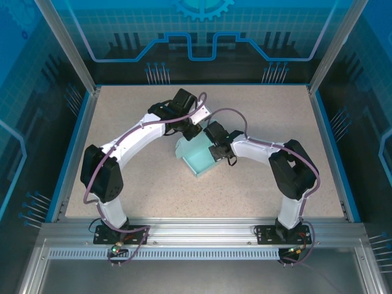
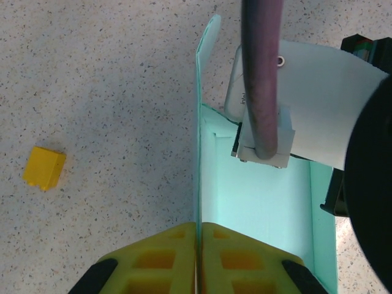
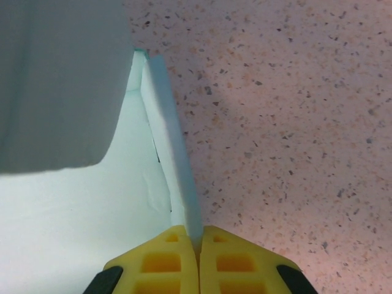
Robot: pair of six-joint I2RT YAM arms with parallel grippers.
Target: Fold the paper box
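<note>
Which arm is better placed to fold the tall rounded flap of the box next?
Probably left: the left gripper pinches the paper box wall ending in the rounded flap; the right gripper pinches another wall.

This is a robotics lab test cell. Aluminium extrusion posts [image 1: 64, 46] frame a speckled tabletop [image 1: 275, 116], walled by blue translucent panels [image 1: 122, 30] printed with circuit traces and a gear emblem [image 1: 202, 7]. The left arm [image 1: 131, 144] and right arm [image 1: 257, 147], both white and black, are bolted to an aluminium rail [image 1: 202, 230] at the near edge.
</note>
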